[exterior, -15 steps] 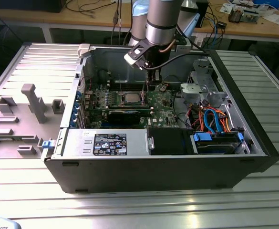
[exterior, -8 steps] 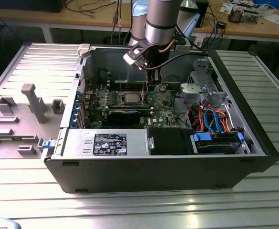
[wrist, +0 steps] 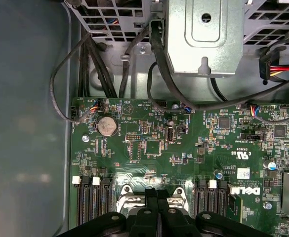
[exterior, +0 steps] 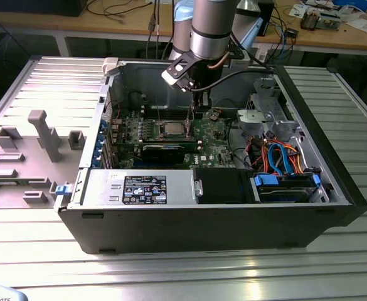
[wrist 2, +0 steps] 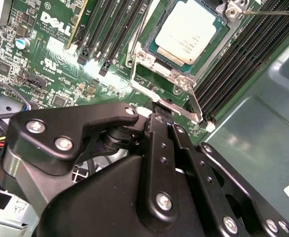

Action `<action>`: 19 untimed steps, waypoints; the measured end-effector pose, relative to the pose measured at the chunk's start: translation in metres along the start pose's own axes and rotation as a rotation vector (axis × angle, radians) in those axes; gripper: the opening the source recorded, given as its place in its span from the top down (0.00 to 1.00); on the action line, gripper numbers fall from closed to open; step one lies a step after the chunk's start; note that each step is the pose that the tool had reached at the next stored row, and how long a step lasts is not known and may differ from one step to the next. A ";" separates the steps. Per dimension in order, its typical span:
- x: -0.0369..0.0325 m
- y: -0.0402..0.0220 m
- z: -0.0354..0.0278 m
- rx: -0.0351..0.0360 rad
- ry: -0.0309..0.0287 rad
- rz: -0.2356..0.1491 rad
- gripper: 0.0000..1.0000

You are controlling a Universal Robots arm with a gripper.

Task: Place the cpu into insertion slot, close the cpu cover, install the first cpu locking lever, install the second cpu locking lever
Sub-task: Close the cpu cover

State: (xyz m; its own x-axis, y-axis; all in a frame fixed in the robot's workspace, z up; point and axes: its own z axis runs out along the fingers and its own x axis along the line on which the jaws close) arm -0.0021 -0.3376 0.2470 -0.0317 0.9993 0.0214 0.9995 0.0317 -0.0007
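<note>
The cpu [wrist 2: 187, 30] shows its silver-grey top, lying flat in the insertion slot [wrist 2: 143, 58] on the green board; in the exterior view the cpu [exterior: 170, 129] is at the board's middle. The cpu cover [wrist 2: 182, 79] stands open beside it as a thin metal frame. One thin wire lever [wrist 2: 138, 34] runs along the socket's side and another lever [wrist 2: 275, 12] crosses the far corner. In the exterior view a lever [exterior: 160, 116] stands upright. My gripper [wrist 2: 156, 111] [wrist: 157, 193] [exterior: 194, 108] is shut, its tips at the socket frame's edge, on the exterior view's right of the cpu.
Black memory slots [wrist 2: 109, 29] flank the socket. A long black expansion card [exterior: 164, 150] lies in front of it, then the power supply [exterior: 130, 188]. A drive cage [exterior: 265, 116] and orange and blue cables [exterior: 277, 153] fill the right. Case walls [exterior: 202, 219] surround everything.
</note>
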 end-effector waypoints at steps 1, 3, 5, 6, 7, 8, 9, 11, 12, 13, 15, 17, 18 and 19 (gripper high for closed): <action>0.0000 0.0000 0.0005 0.0001 0.0002 0.000 0.89; -0.0001 0.0000 0.0015 0.0007 0.0001 0.000 0.89; -0.0001 0.0000 0.0026 0.0022 0.0002 0.000 0.89; -0.0001 0.0000 0.0034 0.0029 0.0003 0.000 0.89; -0.0002 0.0000 0.0044 0.0037 0.0004 0.000 0.89; -0.0002 0.0000 0.0048 0.0046 0.0008 0.000 0.89; -0.0002 0.0000 0.0053 0.0054 0.0018 0.000 0.89; -0.0002 0.0000 0.0055 0.0056 0.0024 0.000 0.89; -0.0002 0.0000 0.0056 0.0056 0.0027 0.000 0.89; -0.0002 -0.0001 0.0057 0.0056 0.0031 0.000 0.89; -0.0002 -0.0001 0.0060 0.0054 0.0052 0.000 0.89; -0.0002 -0.0002 0.0061 0.0054 0.0065 0.000 0.89; -0.0002 -0.0005 0.0062 0.0053 0.0081 0.000 0.89; -0.0002 -0.0008 0.0062 0.0054 0.0089 0.000 0.89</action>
State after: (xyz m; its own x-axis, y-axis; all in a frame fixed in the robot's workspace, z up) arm -0.0028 -0.3377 0.2409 -0.0314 0.9990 0.0304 0.9995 0.0316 -0.0061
